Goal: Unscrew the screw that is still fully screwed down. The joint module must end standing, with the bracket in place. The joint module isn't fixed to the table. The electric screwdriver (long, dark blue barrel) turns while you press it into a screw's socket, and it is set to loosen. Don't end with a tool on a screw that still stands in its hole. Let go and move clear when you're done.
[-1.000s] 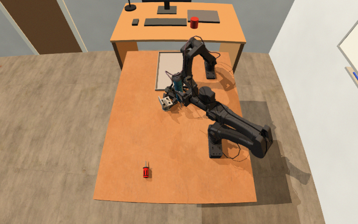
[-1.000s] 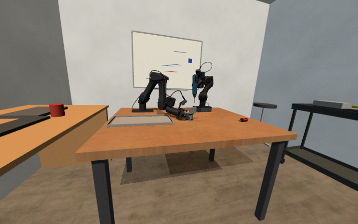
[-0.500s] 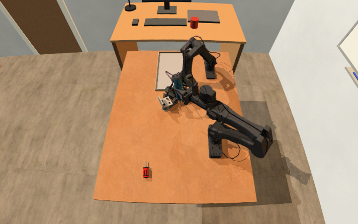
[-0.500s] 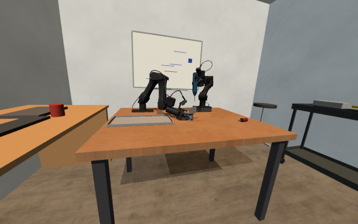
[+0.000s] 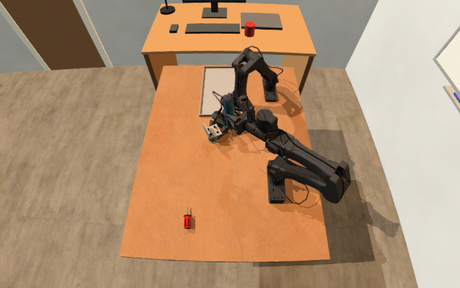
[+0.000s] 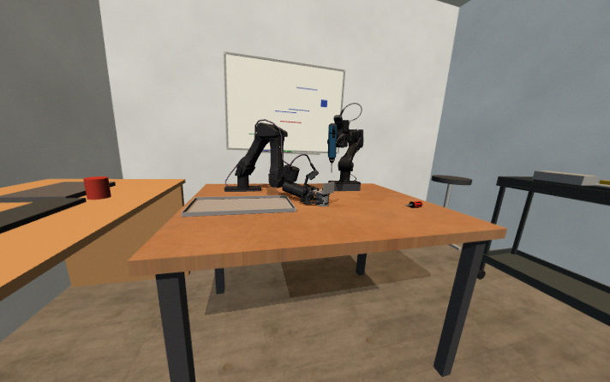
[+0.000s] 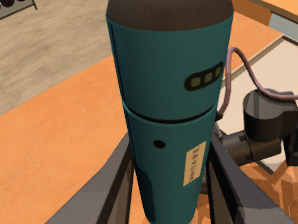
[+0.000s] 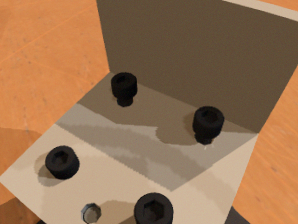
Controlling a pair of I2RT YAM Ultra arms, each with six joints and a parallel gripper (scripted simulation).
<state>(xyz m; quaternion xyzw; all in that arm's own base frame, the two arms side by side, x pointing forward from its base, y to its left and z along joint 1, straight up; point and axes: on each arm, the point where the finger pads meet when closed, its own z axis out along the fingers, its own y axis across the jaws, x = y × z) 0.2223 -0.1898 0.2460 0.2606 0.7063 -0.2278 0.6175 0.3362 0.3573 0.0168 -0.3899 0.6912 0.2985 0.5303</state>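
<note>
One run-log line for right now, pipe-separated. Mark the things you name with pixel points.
left gripper [image 5: 230, 118] [image 7: 170, 175]: shut on electric screwdriver [image 5: 229, 106] [image 6: 331, 141] [image 7: 170, 90] | bit: off screws | bracket [image 5: 214, 130] [image 6: 329, 188] [image 8: 120, 165]: in view
</note>
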